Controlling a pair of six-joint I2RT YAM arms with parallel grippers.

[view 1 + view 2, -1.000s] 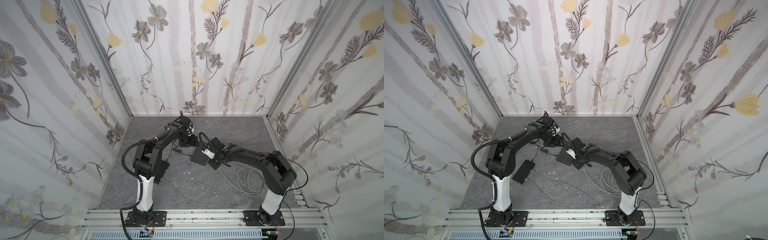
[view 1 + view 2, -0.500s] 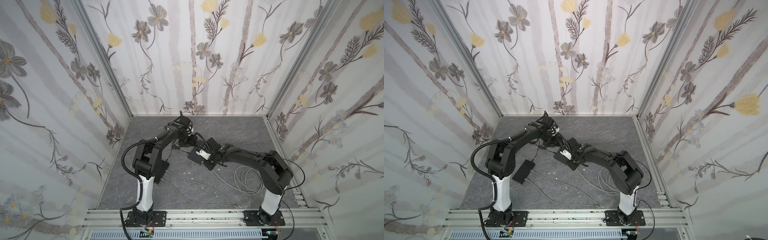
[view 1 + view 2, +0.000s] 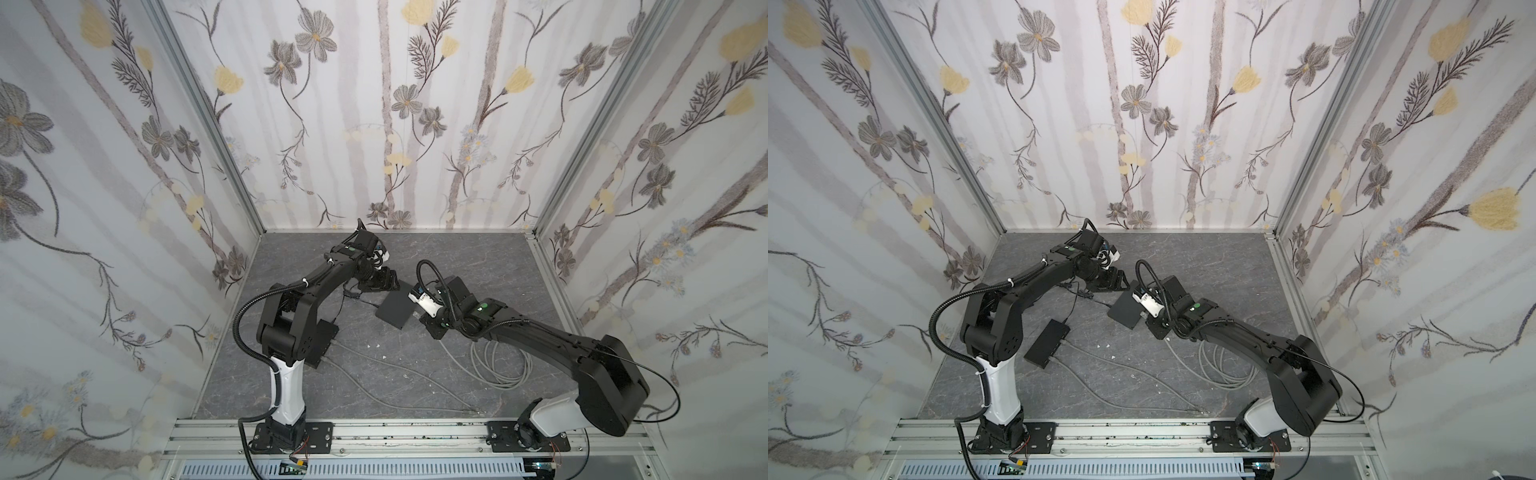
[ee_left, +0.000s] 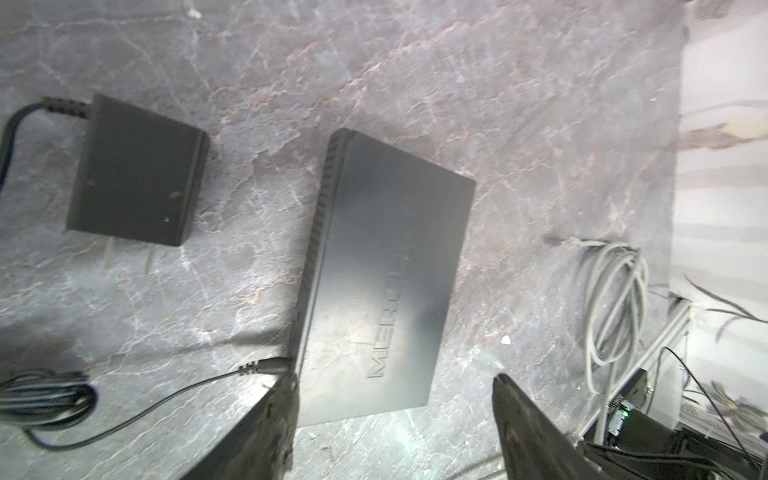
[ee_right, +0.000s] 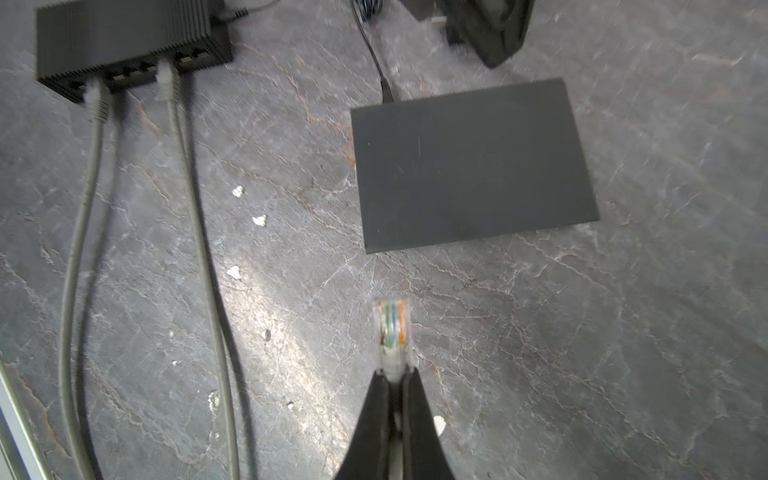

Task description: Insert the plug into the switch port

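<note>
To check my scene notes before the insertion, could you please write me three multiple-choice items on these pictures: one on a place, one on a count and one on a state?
1. Where does the coil of grey cable lie?
A. beside the right arm
B. on top of a switch
C. against the back wall

2. How many grey cables are plugged into the ribbed switch?
A. none
B. two
C. four

3. What is the right gripper doing?
A. standing open and empty
B. shut on a black cord
C. shut on the clear plug

Answers:
1 A: both top views show the coil next to that arm.
2 B: the right wrist view shows two cables in its ports.
3 C: the plug sticks out from between the closed fingers.
</note>
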